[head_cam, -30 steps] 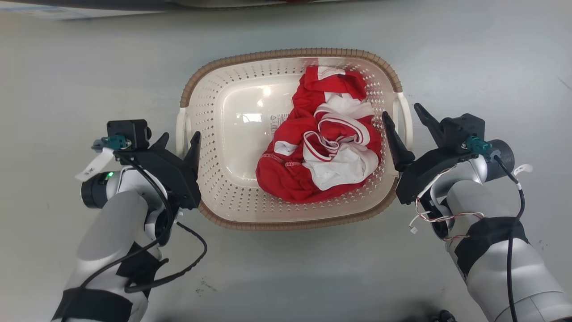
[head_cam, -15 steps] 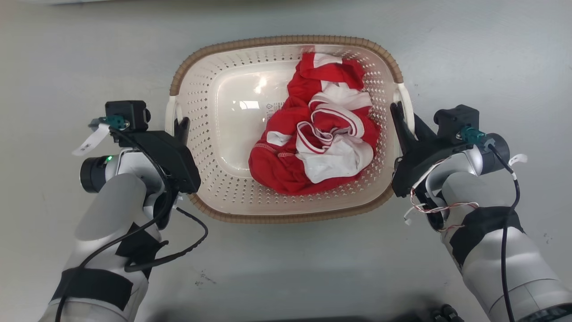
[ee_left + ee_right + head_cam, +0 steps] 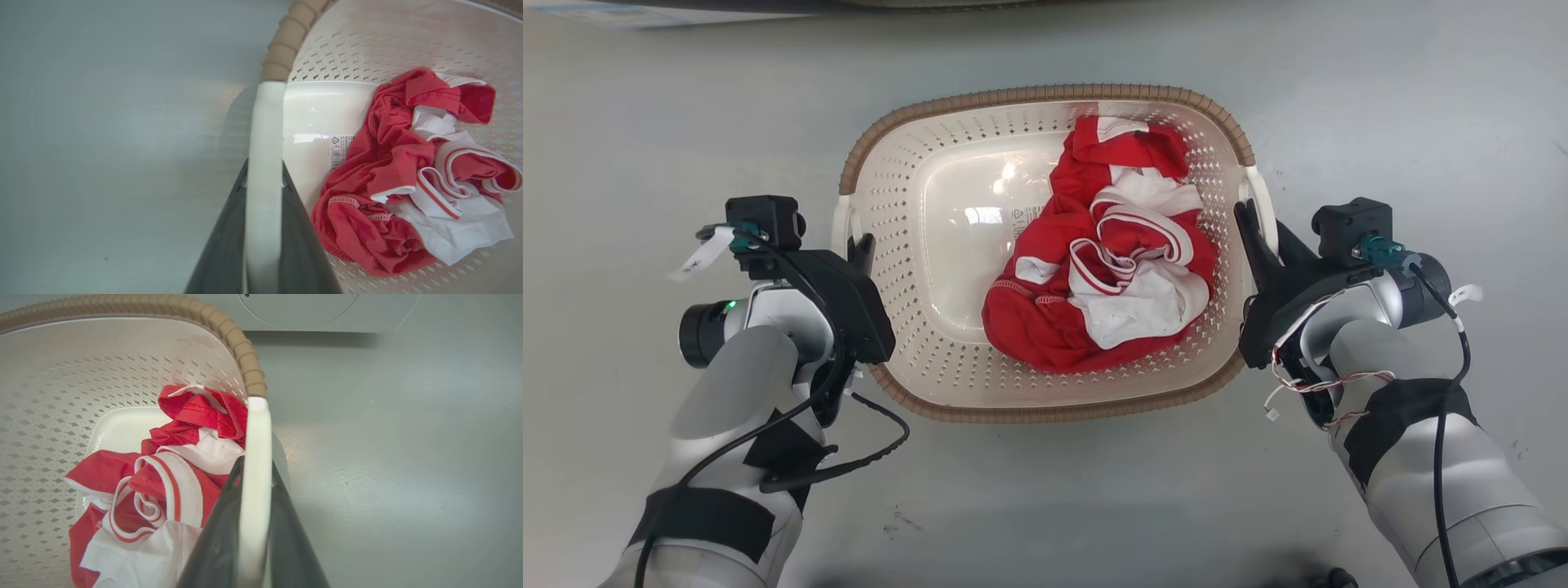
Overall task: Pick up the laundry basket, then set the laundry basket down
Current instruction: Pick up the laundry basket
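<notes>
Both grippers have closed since a second ago, when their fingers stood apart astride the side handles. The left gripper (image 3: pixel 856 247) now clamps the left handle (image 3: pixel 839 233) and the right gripper (image 3: pixel 1255 227) clamps the right handle (image 3: pixel 1263 200). Each wrist view shows the white loop pinched between two dark fingers (image 3: pixel 220 253). Position: the laundry basket (image 3: pixel 1045 91) lies over the grey floor (image 3: pixel 1045 498), directly ahead between the arms. It holds a crumpled red-and-white garment (image 3: pixel 1107 278) toward its right side. Whether its base has left the floor cannot be told. Step in hand, by judgement: the lift. Recommended: raise both arms together at an equal rate and keep the rim level. Maintain grip pressure, as the smooth loops could slide through the fingers. Allow for the load sitting off-centre toward the right arm.
</notes>
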Robot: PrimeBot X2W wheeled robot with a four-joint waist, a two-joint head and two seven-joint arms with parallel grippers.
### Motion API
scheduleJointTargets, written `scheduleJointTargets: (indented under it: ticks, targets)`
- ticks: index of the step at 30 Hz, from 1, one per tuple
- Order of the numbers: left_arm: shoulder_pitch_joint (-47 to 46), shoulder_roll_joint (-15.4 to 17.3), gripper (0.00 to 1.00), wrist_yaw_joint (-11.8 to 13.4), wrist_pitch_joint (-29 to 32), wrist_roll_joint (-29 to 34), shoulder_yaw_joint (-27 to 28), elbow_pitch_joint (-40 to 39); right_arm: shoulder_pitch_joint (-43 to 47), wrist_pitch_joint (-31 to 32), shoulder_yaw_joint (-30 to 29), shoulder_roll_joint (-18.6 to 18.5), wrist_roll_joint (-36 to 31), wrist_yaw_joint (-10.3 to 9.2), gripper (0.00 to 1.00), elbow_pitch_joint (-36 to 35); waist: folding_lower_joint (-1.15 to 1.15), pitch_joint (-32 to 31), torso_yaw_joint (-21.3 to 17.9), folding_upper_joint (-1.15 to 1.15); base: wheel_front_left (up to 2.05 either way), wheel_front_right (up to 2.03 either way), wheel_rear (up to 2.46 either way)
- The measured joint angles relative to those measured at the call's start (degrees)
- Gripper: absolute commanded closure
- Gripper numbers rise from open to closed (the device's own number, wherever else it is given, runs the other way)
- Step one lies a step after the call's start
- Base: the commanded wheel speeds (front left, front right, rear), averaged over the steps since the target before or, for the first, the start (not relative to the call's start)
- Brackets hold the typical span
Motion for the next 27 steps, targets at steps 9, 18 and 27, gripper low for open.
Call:
scheduleJointTargets:
  ticks: [9, 18, 27]
  targets:
    - [0.0, -1.0, 1.0, -0.4, 0.9, -1.0, -0.1, 3.9, 0.0, 0.2, 1.1, 0.4, 1.3, 0.09, 1.0, 3.5, 0.0, -4.5, 0.2, 0.0, 0.0, 0.0, 0.0]
    - [0.8, -1.7, 1.0, -0.5, 4.4, -1.6, -0.6, 7.1, 2.0, 1.6, 3.2, 0.6, 2.4, 0.26, 1.0, 5.9, 0.0, -10.5, 0.2, 0.0, 0.0, 0.0, 0.0]
    - [3.9, -2.1, 1.0, -0.9, 7.8, -2.5, -1.1, 8.3, 6.0, 4.1, 5.2, 0.8, 5.0, 0.34, 1.0, 7.0, -0.01, -17.4, 0.2, 0.0, 0.0, 0.0, 0.0]
